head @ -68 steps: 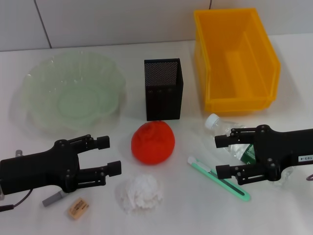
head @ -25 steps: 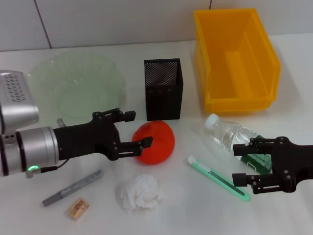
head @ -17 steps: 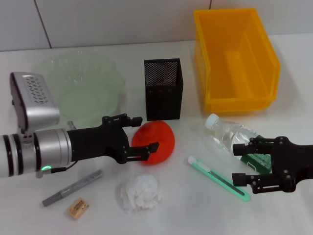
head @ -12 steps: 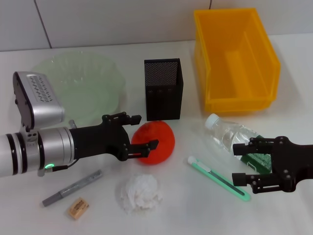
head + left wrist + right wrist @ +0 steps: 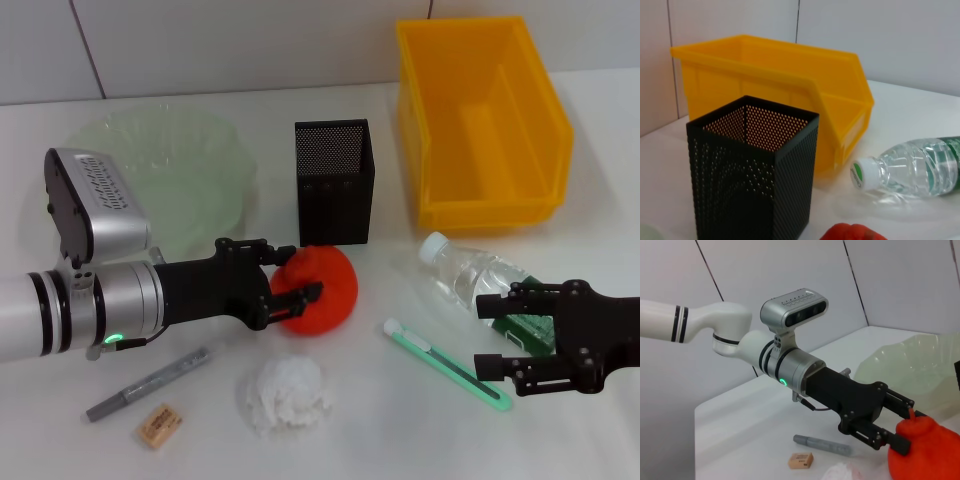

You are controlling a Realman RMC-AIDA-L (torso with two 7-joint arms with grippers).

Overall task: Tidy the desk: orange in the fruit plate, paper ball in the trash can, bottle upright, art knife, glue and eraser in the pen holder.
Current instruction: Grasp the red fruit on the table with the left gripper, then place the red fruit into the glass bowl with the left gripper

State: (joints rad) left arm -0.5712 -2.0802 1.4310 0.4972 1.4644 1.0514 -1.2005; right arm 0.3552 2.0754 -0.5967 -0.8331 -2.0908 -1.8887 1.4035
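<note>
Orange point(image 5: 320, 289) sits between left gripper's point(image 5: 296, 273) fingers.

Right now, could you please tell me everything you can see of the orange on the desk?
The round, red-orange orange with a slightly dimpled skin rests on the white desk, just in front of the black mesh pen holder. The left gripper is open around it, one finger at each side. It is not yet in the pale green glass fruit plate.

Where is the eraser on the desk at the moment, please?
In the head view, the eraser lies near the front edge on the robot's left, beside the grey glue stick.
</note>
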